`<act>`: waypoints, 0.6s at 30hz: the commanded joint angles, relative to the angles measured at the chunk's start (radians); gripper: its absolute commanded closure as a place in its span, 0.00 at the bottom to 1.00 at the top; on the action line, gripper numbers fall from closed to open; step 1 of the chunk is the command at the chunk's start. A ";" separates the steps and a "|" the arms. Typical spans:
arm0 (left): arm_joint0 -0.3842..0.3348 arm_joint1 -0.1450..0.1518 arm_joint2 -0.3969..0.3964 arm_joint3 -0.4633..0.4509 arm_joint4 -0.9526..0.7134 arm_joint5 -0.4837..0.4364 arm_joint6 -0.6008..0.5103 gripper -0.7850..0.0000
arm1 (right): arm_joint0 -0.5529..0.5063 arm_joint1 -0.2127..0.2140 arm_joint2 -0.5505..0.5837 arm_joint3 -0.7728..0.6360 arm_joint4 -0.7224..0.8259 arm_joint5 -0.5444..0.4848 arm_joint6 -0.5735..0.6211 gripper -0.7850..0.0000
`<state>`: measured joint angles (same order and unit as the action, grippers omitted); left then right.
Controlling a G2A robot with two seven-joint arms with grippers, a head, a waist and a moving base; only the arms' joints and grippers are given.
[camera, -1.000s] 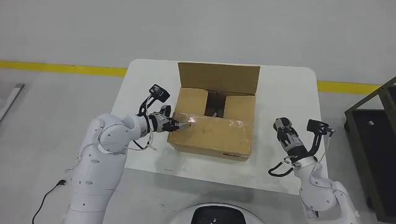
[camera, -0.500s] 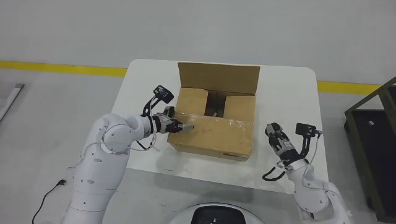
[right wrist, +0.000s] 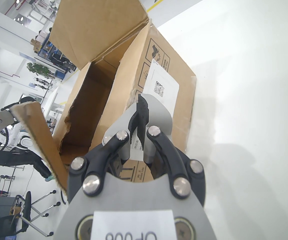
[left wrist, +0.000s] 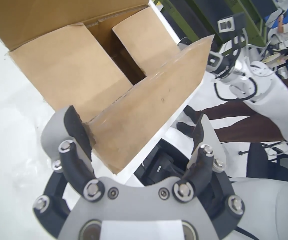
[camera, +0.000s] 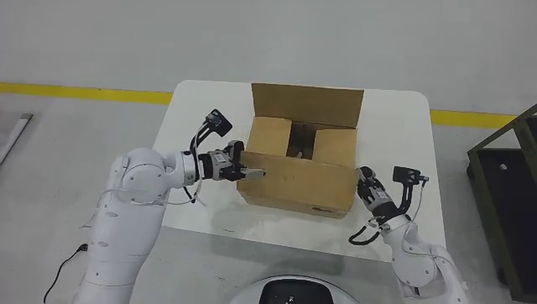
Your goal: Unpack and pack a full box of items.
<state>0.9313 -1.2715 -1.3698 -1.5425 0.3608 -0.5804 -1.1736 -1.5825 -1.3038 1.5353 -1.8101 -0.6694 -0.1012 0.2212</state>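
Flap-opening step, apparently: the left end effector (left wrist: pixel 136 119), spread wide, touches the near flap (left wrist: pixel 146 96) of the box (camera: pixel 294 191); the right end effector (right wrist: pixel 140 116) is pinched closed. The next move likely calls for folding that flap outward.

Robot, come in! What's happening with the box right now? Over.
Left gripper open, at a corner of the near flap. Right gripper shut, beside the box. Back flap up, side flaps folded in across the opening.

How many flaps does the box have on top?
4: the far flap stands upright, two side flaps lie folded inward, and the near flap, raised, touches the left gripper.
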 commanded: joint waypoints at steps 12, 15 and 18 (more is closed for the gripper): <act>-0.018 0.070 0.097 -0.091 -0.139 -0.040 -0.026 0.00 | -0.015 0.004 0.033 -0.117 0.001 0.030 -0.034 1.00; -0.019 0.104 0.140 -0.114 -0.150 -0.060 -0.006 0.00 | -0.013 0.005 0.034 -0.148 0.041 0.016 -0.007 1.00; -0.027 0.140 0.172 -0.126 -0.166 -0.081 0.015 0.00 | -0.012 0.006 0.025 -0.167 0.086 -0.020 0.044 1.00</act>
<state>0.9083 -1.1453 -1.2079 -1.6650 0.1977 -0.6545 -1.1663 -1.5941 -1.2983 1.5643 -1.9716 -0.5987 -0.1058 0.2424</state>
